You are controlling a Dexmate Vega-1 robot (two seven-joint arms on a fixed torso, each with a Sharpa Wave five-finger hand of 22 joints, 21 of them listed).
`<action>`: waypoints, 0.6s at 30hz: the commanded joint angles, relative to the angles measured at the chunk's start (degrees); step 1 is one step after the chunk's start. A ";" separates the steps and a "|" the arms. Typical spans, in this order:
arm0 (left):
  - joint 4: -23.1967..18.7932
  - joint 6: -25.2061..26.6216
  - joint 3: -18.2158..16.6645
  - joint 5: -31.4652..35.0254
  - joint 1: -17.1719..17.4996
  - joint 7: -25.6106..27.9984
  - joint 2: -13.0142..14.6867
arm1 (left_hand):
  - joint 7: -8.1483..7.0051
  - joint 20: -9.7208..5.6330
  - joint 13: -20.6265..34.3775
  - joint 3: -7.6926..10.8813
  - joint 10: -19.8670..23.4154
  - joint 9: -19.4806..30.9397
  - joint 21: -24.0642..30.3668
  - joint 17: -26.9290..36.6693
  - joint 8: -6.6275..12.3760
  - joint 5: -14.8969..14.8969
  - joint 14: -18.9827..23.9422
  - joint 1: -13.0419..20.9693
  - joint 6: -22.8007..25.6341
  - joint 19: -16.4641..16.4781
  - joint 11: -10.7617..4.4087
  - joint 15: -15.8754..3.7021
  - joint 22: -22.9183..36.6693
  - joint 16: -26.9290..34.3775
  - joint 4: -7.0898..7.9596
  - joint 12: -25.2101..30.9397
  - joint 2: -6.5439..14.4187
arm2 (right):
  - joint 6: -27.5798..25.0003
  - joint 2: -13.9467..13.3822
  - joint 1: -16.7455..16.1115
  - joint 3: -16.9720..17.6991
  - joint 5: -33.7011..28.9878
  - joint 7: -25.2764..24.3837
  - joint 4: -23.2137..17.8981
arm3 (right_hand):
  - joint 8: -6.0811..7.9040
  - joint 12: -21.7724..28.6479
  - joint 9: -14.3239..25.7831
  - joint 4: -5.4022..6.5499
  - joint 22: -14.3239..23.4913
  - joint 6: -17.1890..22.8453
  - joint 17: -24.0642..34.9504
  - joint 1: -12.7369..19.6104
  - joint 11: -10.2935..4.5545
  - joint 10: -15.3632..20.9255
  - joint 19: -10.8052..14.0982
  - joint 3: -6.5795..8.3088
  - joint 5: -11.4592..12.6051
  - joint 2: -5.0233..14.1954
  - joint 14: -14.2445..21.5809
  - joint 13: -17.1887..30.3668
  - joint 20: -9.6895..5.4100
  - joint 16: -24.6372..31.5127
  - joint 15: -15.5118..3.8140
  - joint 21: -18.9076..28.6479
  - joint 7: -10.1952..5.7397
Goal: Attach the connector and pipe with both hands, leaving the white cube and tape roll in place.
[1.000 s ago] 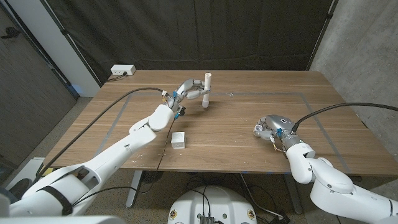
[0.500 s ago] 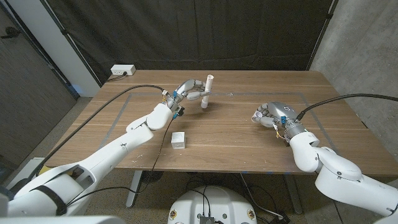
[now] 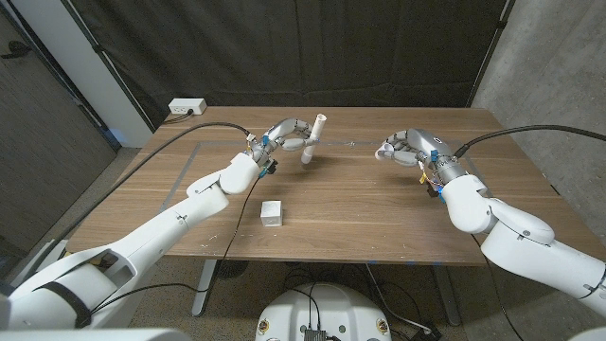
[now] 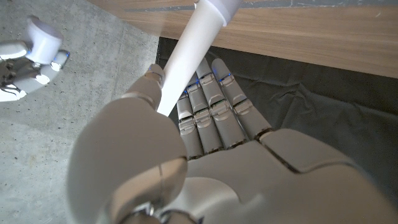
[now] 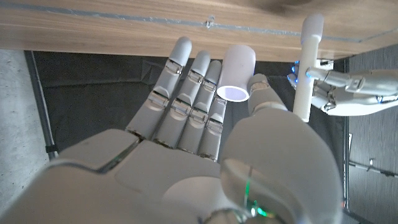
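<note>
Table (image 3: 360, 204) wooden, black curtain behind; left hand (image 3: 284, 135) grips pipe (image 3: 311, 139), right hand (image 3: 407, 149) grips connector (image 5: 235, 73).

Both arms are clad in smooth, glossy white shells, rounded and bulging at each joint. A thick black cable runs along each arm toward the wrist. The left hand (image 3: 287, 135) and the right hand (image 3: 405, 149) are silver-grey metal with segmented fingers (image 5: 186, 93); thin dark seams split the palm plates in the wrist views. Small blue accents sit between the finger segments. At the left wrist, coloured wires and a small dark fitting show. A green light glows at the right hand's base.
</note>
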 commanded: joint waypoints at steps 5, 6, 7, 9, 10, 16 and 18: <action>-7.52 7.73 -0.92 6.70 0.65 1.13 3.28 | 2.27 -1.04 0.41 3.62 1.56 0.32 0.44 0.34 0.25 0.39 1.40 2.73 2.15 0.45 -1.62 -1.16 0.20 0.27 1.82 0.35 3.00 | 9.94 6.19 8.15 -1.62 3.23 -0.25 5.25 | 0.01 -0.19 0.12 1.77 0.20 4.67 0.15 4.03 0.38 0.30 -0.42 1.69 0.29 5.01 0.03 0.10 -5.94 -0.26 -4.14 0.39 -2.35; -7.65 8.01 -0.69 6.97 0.36 0.69 3.29 | 2.21 -1.07 0.45 3.62 1.62 0.31 0.47 0.36 0.26 0.40 1.47 2.73 2.20 0.51 -1.68 -1.17 0.20 0.30 1.83 0.38 2.99 | 10.29 6.44 8.38 -1.76 3.23 -0.29 5.38 | 0.00 -0.27 0.13 1.76 0.20 4.75 0.15 4.08 0.37 0.21 -0.42 1.71 0.30 5.05 0.09 0.10 -5.94 -0.27 -4.16 0.44 -2.34; -7.73 8.18 -0.47 7.25 0.09 0.42 3.24 | 2.32 -1.08 0.49 3.63 1.55 0.33 0.47 0.38 0.25 0.40 1.50 2.73 2.17 0.50 -1.65 -1.13 0.20 0.32 1.83 0.36 2.98 | 10.75 6.68 8.53 -1.85 3.25 -0.39 5.56 | -0.01 -0.27 0.13 1.76 0.20 4.81 0.16 4.10 0.40 0.27 -0.42 1.71 0.30 5.06 0.13 0.10 -5.94 -0.27 -4.16 0.47 -2.32; -7.73 8.32 0.00 7.76 -0.48 0.06 2.97 | 2.36 -1.08 0.59 3.66 1.51 0.39 0.48 0.43 0.24 0.41 1.68 2.75 2.12 0.48 -1.55 -1.44 0.20 0.41 1.85 0.37 3.03 | 11.80 7.18 8.68 -1.70 4.13 -0.18 5.89 | -0.04 -0.32 0.13 1.78 0.20 4.85 0.15 4.09 0.36 0.26 -0.42 1.70 0.31 5.06 0.14 0.10 -5.94 -0.31 -4.11 0.52 -2.30; -7.72 8.42 0.28 8.11 -0.81 -0.12 2.81 | 2.34 -1.09 0.61 3.66 1.57 0.40 0.49 0.44 0.24 0.41 1.68 2.75 2.11 0.48 -1.54 -1.41 0.19 0.42 1.86 0.40 3.04 | 12.45 7.40 8.68 -1.52 4.84 0.05 6.08 | -0.09 -0.34 0.13 1.78 0.21 4.82 0.15 4.10 0.25 0.29 -0.41 1.70 0.31 5.06 0.16 0.10 -5.94 -0.33 -4.11 0.55 -2.29; -8.50 9.57 2.29 11.27 -2.92 -1.76 2.19 | 2.44 -1.14 0.87 3.71 2.01 0.55 0.58 0.57 0.27 0.43 2.08 2.75 2.08 0.61 -1.56 -1.35 0.18 0.64 1.94 0.64 3.13 | 14.39 8.37 8.76 -1.56 6.29 0.32 6.85 | -0.22 -0.43 0.13 1.81 0.22 5.00 0.16 4.15 0.39 0.58 -0.30 1.69 0.31 5.13 0.45 0.09 -5.95 -0.38 -4.06 0.82 -2.20; -8.86 9.43 2.76 12.04 -3.36 -2.08 2.15 | 2.34 -1.16 0.99 3.71 1.97 0.61 0.60 0.61 0.28 0.43 2.17 2.76 2.05 0.64 -1.59 -1.41 0.18 0.69 1.94 0.65 3.10 | 14.75 8.57 8.96 -1.64 6.24 0.25 7.10 | -0.24 -0.47 0.14 1.84 0.22 5.12 0.15 4.13 0.36 0.63 -0.28 1.66 0.31 5.11 0.50 0.09 -5.96 -0.41 -4.03 0.89 -2.17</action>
